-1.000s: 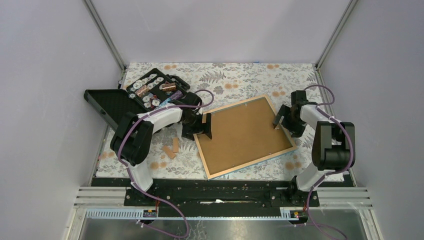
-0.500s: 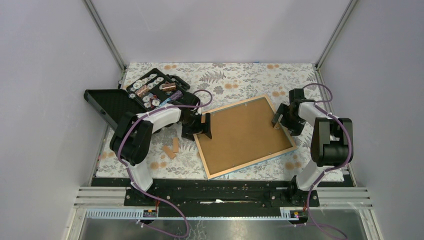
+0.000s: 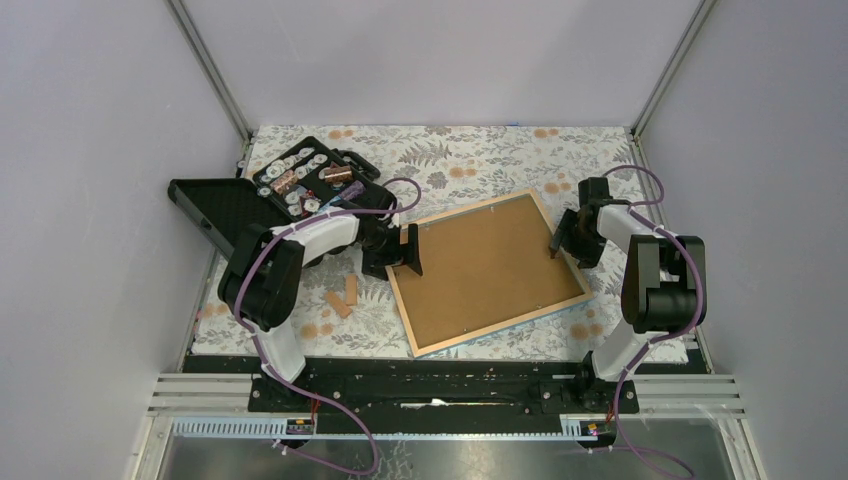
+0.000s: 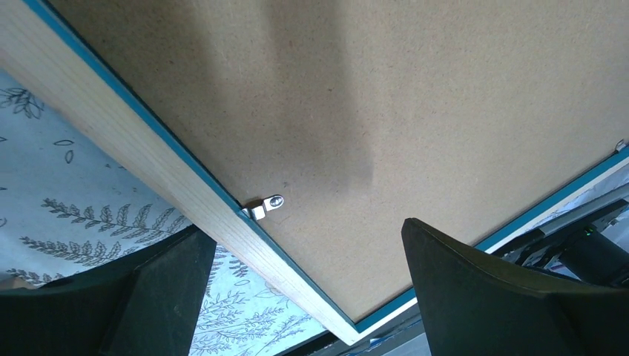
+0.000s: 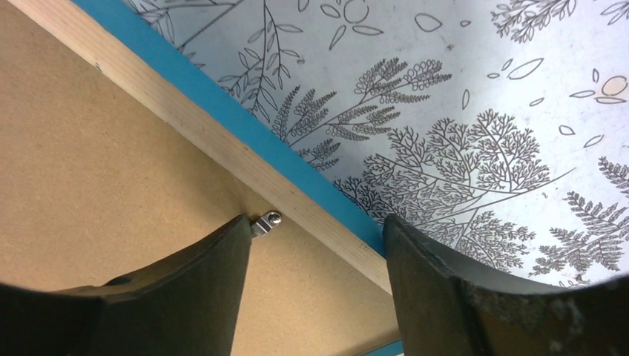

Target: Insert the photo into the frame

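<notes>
I am looking down at the frame (image 3: 500, 322), which is lying back-up and skewed on the floral-clothed bench (image 3: 470, 155). Its light wood rim is facing up and a plain brown backing board (image 3: 490, 265) is filling it. Whether the photo is sitting beneath that board I cannot tell. The left claw (image 3: 408, 255) is hovering at the frame's left rim, released, with its jaws standing wide apart. In its wrist view one finger is hanging over the cloth and the other over the board, and a small metal turn clip (image 4: 265, 205) is showing between them at the rim's inner edge. A thin blue line is running along that same edge. The right claw (image 3: 558, 240) is sitting at the frame's right rim, jaws parted and gripping nothing that I can see. It is straddling the wood rim and its blue outer band, and its board-side finger is lying just beside a second metal clip (image 5: 265, 221). At the far left an open black case (image 3: 310, 180) is showing compartments of small parts, too small for me to read any marking. Two small wooden pieces (image 3: 345, 295) are lying on the cloth near the left arm, apart from the frame.
</notes>
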Robot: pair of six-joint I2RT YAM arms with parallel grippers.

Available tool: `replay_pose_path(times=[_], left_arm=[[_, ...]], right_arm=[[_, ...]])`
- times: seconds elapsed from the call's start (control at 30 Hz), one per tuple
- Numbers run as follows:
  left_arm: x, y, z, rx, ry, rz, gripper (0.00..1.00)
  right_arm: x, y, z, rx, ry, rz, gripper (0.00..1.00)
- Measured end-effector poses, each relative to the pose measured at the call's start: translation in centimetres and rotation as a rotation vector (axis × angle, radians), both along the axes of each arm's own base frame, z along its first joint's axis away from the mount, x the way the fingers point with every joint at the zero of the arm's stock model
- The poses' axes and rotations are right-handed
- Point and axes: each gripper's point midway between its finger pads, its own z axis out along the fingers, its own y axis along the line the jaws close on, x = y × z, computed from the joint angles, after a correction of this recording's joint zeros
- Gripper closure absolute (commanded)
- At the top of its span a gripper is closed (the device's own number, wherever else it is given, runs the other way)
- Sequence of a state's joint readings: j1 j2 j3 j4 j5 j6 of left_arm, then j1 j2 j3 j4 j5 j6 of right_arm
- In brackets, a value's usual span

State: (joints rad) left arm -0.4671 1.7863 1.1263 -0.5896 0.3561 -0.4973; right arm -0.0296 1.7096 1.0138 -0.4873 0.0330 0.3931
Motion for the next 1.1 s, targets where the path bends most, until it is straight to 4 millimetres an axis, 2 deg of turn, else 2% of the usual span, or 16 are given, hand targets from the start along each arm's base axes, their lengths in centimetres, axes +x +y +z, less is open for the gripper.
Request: replay_pose_path(times=[0.17, 0.3, 0.33, 0.37, 0.4, 0.47, 0.57, 0.63, 0.7, 0.9, 1.1], left_arm=[[0.5, 0.3, 0.2, 0.002, -0.022, 0.010, 0.01], [0.8, 0.6, 0.3, 0.005, -0.035, 0.018, 0.01], [0.8, 0.6, 0.4, 0.006, -0.039, 0.019, 0.02], [0.9, 0.6, 0.4, 0.006, -0.042, 0.020, 0.01], [1.0, 0.6, 0.5, 0.004, -0.046, 0.022, 0.01], [1.0, 0.6, 0.5, 0.004, -0.047, 0.022, 0.01], [1.0, 0.5, 0.5, -0.001, -0.046, 0.021, 0.01], [0.9, 0.4, 0.6, -0.006, -0.045, 0.018, 0.01], [0.9, 0.3, 0.6, -0.013, -0.044, 0.016, 0.02], [0.9, 0.1, 0.7, -0.026, -0.043, 0.014, 0.01], [0.9, 0.1, 0.8, -0.029, -0.048, 0.014, 0.02]], right_arm=[[0.7, 0.1, 0.2, 0.002, -0.036, 0.035, 0.67], [0.7, 0.0, 0.4, 0.002, -0.048, 0.076, 0.80], [0.7, 0.1, 0.4, 0.002, -0.048, 0.092, 0.81], [0.7, 0.1, 0.4, 0.002, -0.049, 0.105, 0.80], [0.7, 0.2, 0.5, 0.005, -0.050, 0.118, 0.72], [0.7, 0.3, 0.5, 0.005, -0.051, 0.131, 0.46], [0.4, 0.6, 0.5, 0.027, -0.040, 0.095, 0.33], [-0.1, 0.8, 0.5, 0.040, -0.019, 0.081, 0.28], [-0.4, 0.9, 0.7, 0.044, -0.004, 0.072, 0.25], [-0.3, 0.9, 1.4, 0.048, 0.010, 0.056, 0.24], [-0.6, 0.8, 0.5, 0.042, 0.047, 0.038, 0.25]])
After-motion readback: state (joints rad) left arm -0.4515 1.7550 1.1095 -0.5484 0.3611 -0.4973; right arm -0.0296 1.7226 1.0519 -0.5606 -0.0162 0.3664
